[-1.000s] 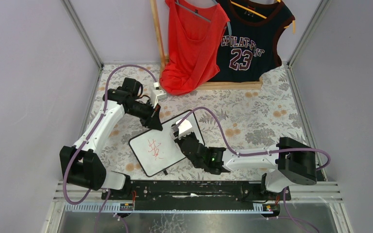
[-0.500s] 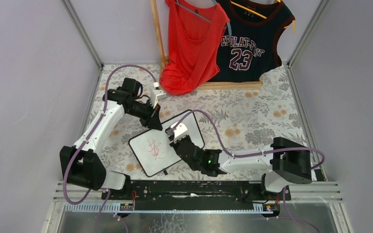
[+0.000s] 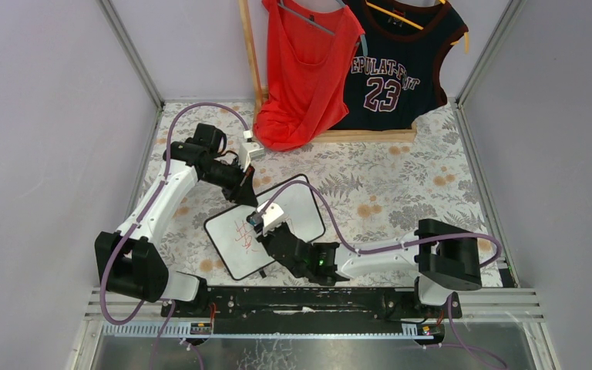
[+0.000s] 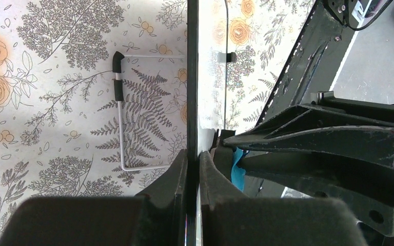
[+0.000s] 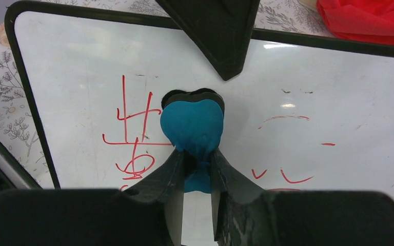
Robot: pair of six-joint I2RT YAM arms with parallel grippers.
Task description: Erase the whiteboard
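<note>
Top external view puts the right arm (image 3: 385,258) nearest, reaching from its base at the near edge leftward over the whiteboard (image 3: 301,212). The board stands tilted and turned on a diagonal on the floral tablecloth (image 3: 401,185), left of the table's middle, between the two arms.

From the right wrist, the right gripper (image 5: 195,154) has its two fingers drawn in almost together, pinching the narrow end of a blue heart-shaped eraser (image 5: 192,125) with a black backing. The eraser's broad end is pressed against the white surface. Just left of it stands a red handwritten character (image 5: 133,141), with one stroke running up to the eraser's edge. To its right only thin red scraps (image 5: 282,177) are on the board.

Farther on, the left gripper (image 4: 194,154) sits at the board's far edge. Its fingers are fully closed on the thin black frame, which the left wrist camera sees edge-on between them. Beside that edge a white wire stand (image 4: 119,128) with black sleeves shows over the cloth; whether it rests on the cloth cannot be told. The left arm (image 3: 162,200) stretches back along the table's left side.

At the far end, a red top (image 3: 304,69) and a dark jersey (image 3: 397,69) numbered 23 hang on a wooden rack (image 3: 370,136).
</note>
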